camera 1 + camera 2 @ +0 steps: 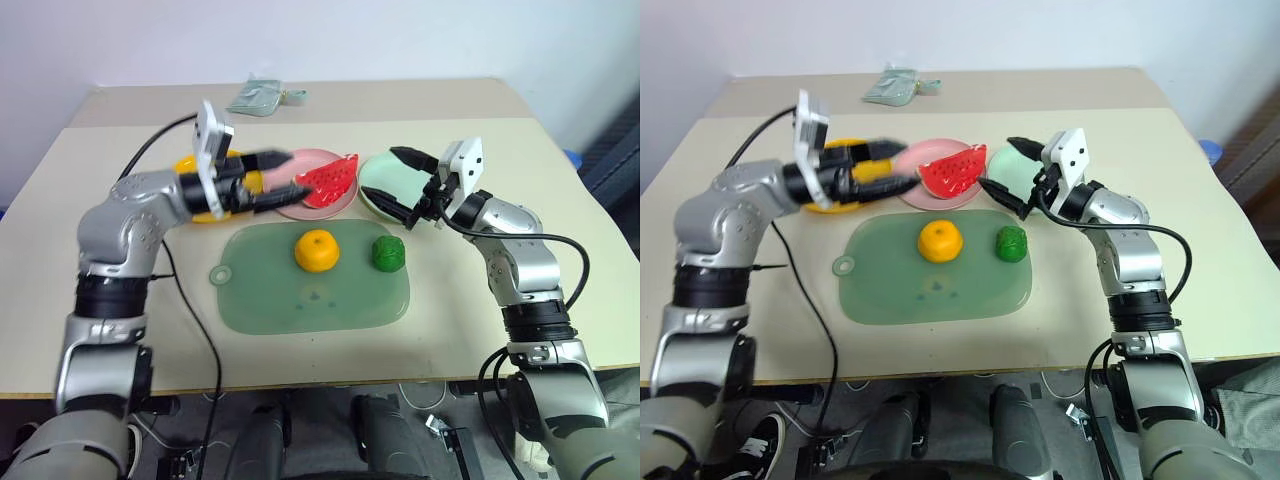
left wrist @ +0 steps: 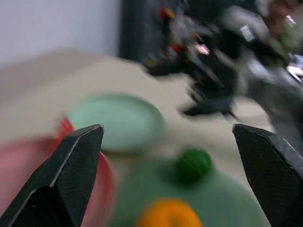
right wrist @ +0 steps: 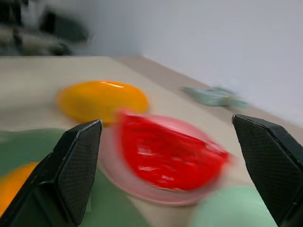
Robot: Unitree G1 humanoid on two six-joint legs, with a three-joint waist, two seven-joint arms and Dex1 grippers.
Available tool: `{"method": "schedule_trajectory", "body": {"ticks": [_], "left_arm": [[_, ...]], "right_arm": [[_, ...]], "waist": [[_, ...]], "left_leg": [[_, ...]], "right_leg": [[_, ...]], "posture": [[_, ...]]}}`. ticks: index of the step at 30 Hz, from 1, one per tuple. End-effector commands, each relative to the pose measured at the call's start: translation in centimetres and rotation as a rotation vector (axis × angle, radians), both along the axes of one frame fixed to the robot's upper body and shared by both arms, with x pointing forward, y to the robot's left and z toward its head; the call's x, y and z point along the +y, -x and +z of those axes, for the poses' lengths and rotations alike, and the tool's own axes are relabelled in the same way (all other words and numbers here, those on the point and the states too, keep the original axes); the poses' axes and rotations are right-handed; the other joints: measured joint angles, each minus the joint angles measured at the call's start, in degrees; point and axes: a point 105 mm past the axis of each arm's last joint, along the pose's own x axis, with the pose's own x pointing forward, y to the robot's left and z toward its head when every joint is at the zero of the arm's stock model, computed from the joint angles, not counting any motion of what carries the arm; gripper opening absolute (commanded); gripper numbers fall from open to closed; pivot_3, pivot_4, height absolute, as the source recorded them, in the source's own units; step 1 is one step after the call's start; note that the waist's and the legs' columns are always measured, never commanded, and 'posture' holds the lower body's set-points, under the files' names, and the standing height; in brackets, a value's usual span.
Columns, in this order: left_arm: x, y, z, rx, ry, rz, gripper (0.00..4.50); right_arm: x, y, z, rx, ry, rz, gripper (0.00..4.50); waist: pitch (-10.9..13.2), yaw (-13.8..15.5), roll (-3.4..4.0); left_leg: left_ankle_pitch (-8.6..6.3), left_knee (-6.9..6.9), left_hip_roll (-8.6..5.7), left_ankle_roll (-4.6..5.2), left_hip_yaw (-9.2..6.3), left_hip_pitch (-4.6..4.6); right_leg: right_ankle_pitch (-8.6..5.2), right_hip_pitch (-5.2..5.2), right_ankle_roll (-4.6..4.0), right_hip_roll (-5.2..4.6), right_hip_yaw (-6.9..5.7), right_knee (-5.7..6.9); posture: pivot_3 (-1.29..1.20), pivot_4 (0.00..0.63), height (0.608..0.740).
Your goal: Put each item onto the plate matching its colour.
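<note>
Watermelon wedge [image 1: 328, 181] is already on the pink plate [image 1: 300, 162], with the left gripper [image 1: 283, 180] spread and empty beside it. The orange fruit [image 1: 318, 250] and bumpy green ball [image 1: 388, 253] sit on the green mat [image 1: 260, 290], so next is probably grabbing one; the right gripper [image 1: 402, 186] hangs wide open over the mint plate [image 1: 384, 180], and the yellow plate [image 1: 190, 163] sits far left.

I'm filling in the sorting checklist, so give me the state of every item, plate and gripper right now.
watermelon wedge: on the pink plate
orange fruit: on the green mat, unsorted
dark-green ball: on the mat, unsorted
yellow plate: nothing seen on it
mint plate: empty
left gripper: open, holding nothing
right gripper: open, holding nothing
</note>
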Motion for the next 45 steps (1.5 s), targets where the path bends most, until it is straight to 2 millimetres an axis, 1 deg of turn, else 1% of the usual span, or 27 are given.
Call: {"method": "schedule_trajectory", "body": {"ticks": [1, 4, 7, 9, 12, 14, 16, 18, 22, 23, 25, 26, 28, 30, 32, 34, 35, 37, 38, 40, 41, 42, 44, 45], "left_arm": [[-0.8, 2.0, -1.8, -0.123, -0.115, -0.079, 4.47], [-1.5, 1.9, -3.8, -0.13, -0.143, -0.061, 4.47], [-2.3, 2.0, -5.5, -0.151, -0.161, -0.073, 4.47], [-2.7, 1.9, -6.4, -0.217, -0.208, -0.063, 4.47], [-3.5, 0.4, -7.2, -0.302, -0.239, 0.005, 4.47], [-3.8, -0.3, -8.1, -0.319, -0.263, 0.034, 4.47], [-4.0, -0.9, -8.4, -0.361, -0.267, 0.063, 4.47], [-4.2, -1.1, -8.3, -0.336, -0.227, 0.072, 4.47], [-4.7, -1.6, -9.8, -0.271, -0.238, 0.08, 4.47], [-4.8, -1.5, -9.9, -0.24, -0.218, 0.075, 4.24], [-5.1, -1.1, -9.6, -0.214, -0.18, 0.066, 3.62], [-5.2, -1.1, -9.4, -0.212, -0.17, 0.071, 3.11], [-5.3, -1.2, -9.1, -0.223, -0.168, 0.093, 2.3], [-5.0, -1.5, -8.7, -0.226, -0.158, 0.119, 2.3], [-4.4, -2.4, -6.7, -0.226, -0.048, 0.199, 2.3], [-2.9, -4.1, -3.7, -0.259, 0.073, 0.352, 2.3], [-1.7, -5.0, -2.4, -0.27, 0.115, 0.436, 2.3], [-0.1, -5.9, -0.9, -0.27, 0.172, 0.536, 2.3], [0.5, -6.0, -0.3, -0.278, 0.189, 0.561, 2.3], [2.1, -6.5, 1.0, -0.237, 0.289, 0.631, 2.3], [2.4, -6.4, 1.3, -0.248, 0.3, 0.637, 2.3], [2.2, -6.1, 1.0, -0.237, 0.288, 0.598, 2.3], [1.1, -5.2, 0.0, -0.226, 0.236, 0.513, 2.3], [0.4, -4.4, -0.2, -0.216, 0.245, 0.441, 2.3]], "right_arm": [[-0.5, 2.2, 0.9, -0.005, 0.06, 0.136, 4.5], [-1.4, 2.6, -0.3, 0.02, 0.164, 0.144, 4.5], [-1.9, 3.3, -1.2, 0.048, 0.223, 0.17, 4.5], [-2.2, 3.3, -1.5, 0.042, 0.253, 0.161, 4.5], [-1.9, 3.4, -1.4, 0.034, 0.233, 0.153, 4.5], [-1.7, 3.4, -1.4, 0.033, 0.224, 0.148, 4.5], [-1.7, 3.5, -1.3, 0.022, 0.219, 0.14, 4.5], [-1.7, 3.5, -1.3, 0.024, 0.214, 0.138, 4.5], [-1.7, 3.5, -1.4, 0.023, 0.219, 0.129, 4.5], [-1.6, 3.5, -1.4, 0.02, 0.22, 0.128, 4.5], [-1.4, 3.4, -1.3, 0.016, 0.215, 0.128, 4.5], [-1.4, 3.4, -1.2, 0.017, 0.215, 0.128, 4.5], [-1.4, 3.4, -1.3, 0.016, 0.217, 0.127, 4.5], [-1.3, 3.3, -1.3, 0.014, 0.217, 0.121, 4.5], [-1.3, 3.1, -1.3, 0.003, 0.216, 0.107, 4.5], [-1.3, 3.1, -1.2, 0.002, 0.205, 0.104, 4.5], [-1.3, 3.0, -1.2, 0.001, 0.206, 0.1, 4.5], [-1.3, 3.0, -1.2, 0.001, 0.206, 0.098, 4.5], [-1.3, 2.9, -1.3, 0.003, 0.203, 0.1, 4.5], [-1.0, 2.8, -1.3, -0.003, 0.204, 0.102, 4.5], [-0.9, 2.8, -1.3, -0.003, 0.203, 0.105, 4.5], [-0.8, 2.7, -1.3, -0.004, 0.201, 0.106, 4.5], [-0.7, 2.6, -1.3, -0.004, 0.197, 0.108, 4.5], [-0.7, 2.6, -1.3, -0.004, 0.197, 0.11, 4.5]], "waist": [[0.0, 0.5, 0.0], [0.0, 1.5, 0.0], [0.0, 1.6, 0.0], [0.0, 1.5, 0.0], [0.0, 1.4, 0.01], [0.0, 1.4, 0.01], [0.0, 1.5, 0.01], [0.0, 1.5, 0.01], [0.0, 1.6, 0.01], [0.0, 1.6, 0.01], [0.0, 1.5, 0.01], [0.0, 1.5, 0.01], [0.0, 1.5, 0.01], [0.0, 1.5, 0.01], [0.0, 1.5, 0.01], [0.0, 1.5, 0.01], [0.0, 1.6, -0.02], [0.0, 1.5, -0.03], [0.0, 1.5, -0.02], [0.0, 1.4, 0.0], [0.0, 1.4, 0.0], [0.0, 1.4, 0.0], [0.0, 1.4, 0.0], [0.0, 1.4, 0.0]], "left_leg": [[0.0, 0.02, -0.01, 0.0, 0.01, 0.0], [0.0, 0.1, -0.01, 0.0, 0.04, 0.01], [0.0, 0.16, -0.01, 0.0, 0.04, 0.0], [0.0, 0.16, -0.01, 0.01, 0.06, 0.0], [0.0, 0.12, 0.0, 0.01, 0.05, 0.04], [0.0, 0.12, 0.0, 0.01, 0.06, 0.03], [0.0, 0.13, 0.0, 0.01, 0.06, 0.03], [-0.01, 0.13, 0.0, 0.01, 0.05, 0.03], [-0.01, 0.17, -0.01, 0.01, 0.05, 0.01], [-0.01, 0.17, -0.01, 0.01, 0.05, 0.01], [-0.01, 0.16, -0.01, 0.02, 0.05, 0.01], [-0.01, 0.16, -0.01, 0.02, 0.04, 0.02], [-0.01, 0.17, -0.01, 0.02, 0.04, 0.02], [-0.01, 0.18, -0.01, 0.02, 0.04, 0.02], [-0.01, 0.18, -0.01, 0.02, 0.04, 0.02], [-0.01, 0.18, -0.01, 0.02, 0.03, 0.02], [-0.01, 0.18, -0.01, 0.02, 0.03, 0.02], [-0.01, 0.2, -0.01, 0.02, 0.0, 0.01], [-0.01, 0.2, -0.01, 0.02, 0.01, 0.01], [-0.01, 0.17, -0.01, 0.02, 0.02, 0.02], [-0.01, 0.16, -0.01, 0.02, 0.02, 0.03], [-0.01, 0.15, -0.01, 0.02, 0.01, 0.03], [-0.01, 0.16, -0.01, 0.02, 0.02, 0.03], [-0.01, 0.16, -0.01, 0.02, 0.03, 0.03]], "right_leg": [[0.0, 0.02, 0.0, -0.02, 0.0, -0.05], [0.01, 0.06, 0.0, -0.01, 0.0, -0.06], [0.0, 0.07, 0.0, -0.01, 0.0, -0.04], [0.0, 0.08, 0.0, -0.01, 0.01, -0.06], [0.0, 0.07, 0.0, 0.01, 0.01, -0.04], [0.0, 0.07, 0.0, 0.01, 0.01, -0.05], [0.0, 0.07, 0.0, 0.0, 0.01, -0.05], [0.0, 0.07, 0.0, 0.0, 0.01, -0.04], [0.01, 0.08, 0.01, -0.01, 0.0, -0.03], [0.01, 0.07, 0.01, -0.01, 0.01, -0.04], [0.01, 0.07, 0.01, -0.01, 0.01, -0.03], [0.01, 0.07, 0.01, 0.0, 0.01, -0.02], [0.01, 0.08, 0.01, -0.01, 0.01, -0.01], [0.01, 0.08, 0.01, 0.0, 0.01, -0.01], [0.01, 0.08, 0.01, 0.0, 0.01, -0.01], [0.01, 0.07, 0.01, -0.01, 0.0, 0.0], [0.01, 0.07, 0.01, -0.01, 0.01, 0.0], [0.01, 0.07, 0.01, 0.0, -0.01, 0.0], [0.01, 0.07, 0.01, -0.01, -0.01, 0.0], [0.01, 0.07, 0.01, -0.01, 0.0, -0.01], [0.01, 0.07, 0.01, -0.01, 0.0, -0.01], [0.01, 0.07, 0.01, 0.0, -0.01, -0.01], [0.01, 0.07, 0.01, 0.0, -0.01, -0.01], [0.01, 0.07, 0.01, 0.0, 0.0, -0.01]], "posture": [[0.0, 0.15, 0.74], [0.0, 0.15, 0.74], [0.0, 0.15, 0.74], [0.0, 0.15, 0.74], [0.0, 0.15, 0.74], [0.0, 0.15, 0.74], [0.0, 0.15, 0.74], [0.0, 0.15, 0.74], [0.0, 0.15, 0.74], [0.0, 0.15, 0.74], [0.0, 0.15, 0.74], [0.0, 0.15, 0.74], [0.0, 0.15, 0.74], [0.0, 0.15, 0.74], [0.0, 0.15, 0.74], [0.0, 0.15, 0.74], [0.0, 0.15, 0.74], [0.0, 0.15, 0.74], [0.0, 0.15, 0.74], [0.0, 0.15, 0.74], [0.0, 0.15, 0.74], [0.0, 0.15, 0.74], [0.0, 0.15, 0.74], [0.0, 0.15, 0.74]]}}
